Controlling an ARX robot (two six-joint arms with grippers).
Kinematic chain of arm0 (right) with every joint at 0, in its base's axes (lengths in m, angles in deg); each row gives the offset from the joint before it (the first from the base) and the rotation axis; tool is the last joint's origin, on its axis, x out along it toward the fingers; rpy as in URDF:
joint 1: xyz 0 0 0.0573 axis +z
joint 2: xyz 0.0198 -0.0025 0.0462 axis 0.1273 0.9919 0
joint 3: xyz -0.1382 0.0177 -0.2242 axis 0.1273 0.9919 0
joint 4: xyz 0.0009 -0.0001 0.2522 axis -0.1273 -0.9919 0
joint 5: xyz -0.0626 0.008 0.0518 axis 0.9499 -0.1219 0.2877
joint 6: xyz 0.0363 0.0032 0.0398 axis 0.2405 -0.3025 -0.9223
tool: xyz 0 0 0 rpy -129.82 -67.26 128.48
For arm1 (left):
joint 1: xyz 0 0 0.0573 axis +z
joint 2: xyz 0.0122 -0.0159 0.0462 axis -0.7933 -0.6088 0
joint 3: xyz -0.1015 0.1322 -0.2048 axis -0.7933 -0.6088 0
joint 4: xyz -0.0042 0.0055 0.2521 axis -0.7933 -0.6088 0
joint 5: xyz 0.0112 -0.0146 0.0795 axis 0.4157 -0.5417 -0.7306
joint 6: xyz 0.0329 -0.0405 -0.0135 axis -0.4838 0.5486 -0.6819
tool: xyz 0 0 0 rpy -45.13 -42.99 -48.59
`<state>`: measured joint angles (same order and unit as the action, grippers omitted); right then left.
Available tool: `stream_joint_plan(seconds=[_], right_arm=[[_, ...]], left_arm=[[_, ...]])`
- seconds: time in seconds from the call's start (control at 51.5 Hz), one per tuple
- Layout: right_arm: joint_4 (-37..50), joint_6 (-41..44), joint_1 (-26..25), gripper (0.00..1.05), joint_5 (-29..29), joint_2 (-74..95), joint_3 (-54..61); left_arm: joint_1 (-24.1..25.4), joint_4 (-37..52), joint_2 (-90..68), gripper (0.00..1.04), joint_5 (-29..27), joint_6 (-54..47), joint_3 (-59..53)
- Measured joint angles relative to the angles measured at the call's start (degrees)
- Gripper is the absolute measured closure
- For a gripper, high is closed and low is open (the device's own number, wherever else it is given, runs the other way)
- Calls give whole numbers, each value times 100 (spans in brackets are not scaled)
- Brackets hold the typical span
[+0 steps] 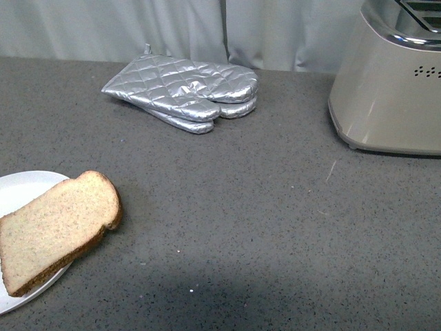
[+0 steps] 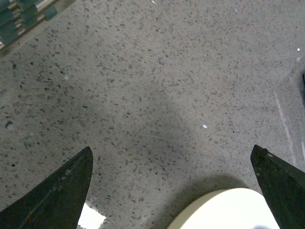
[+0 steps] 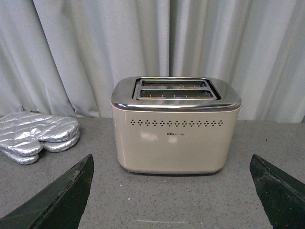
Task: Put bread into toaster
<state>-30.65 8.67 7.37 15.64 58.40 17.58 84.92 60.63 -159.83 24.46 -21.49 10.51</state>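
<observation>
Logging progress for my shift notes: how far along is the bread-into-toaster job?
Nothing looks done: the bread lies on the plate, the toaster slots show no bread. In hand: nothing; left gripper and right gripper are open and empty. Left: grasp the bread, carry it, drop it in a slot.

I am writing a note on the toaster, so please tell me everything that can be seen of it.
The toaster is a beige metal-looking box with rounded corners and a shiny chrome top holding two slots, both empty. Two rows of small vent holes run along its upper side, above a logo. It stands upright on the grey speckled counter, before a pale curtain. Only the counter touches it.
</observation>
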Motion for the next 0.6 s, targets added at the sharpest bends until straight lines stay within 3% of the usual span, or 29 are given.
stream_joint_plan(seconds=[0.602], right_arm=[[0,-2,0,9,0,0,0]], left_arm=[[96,-507,-426,7,210,-1473,289]])
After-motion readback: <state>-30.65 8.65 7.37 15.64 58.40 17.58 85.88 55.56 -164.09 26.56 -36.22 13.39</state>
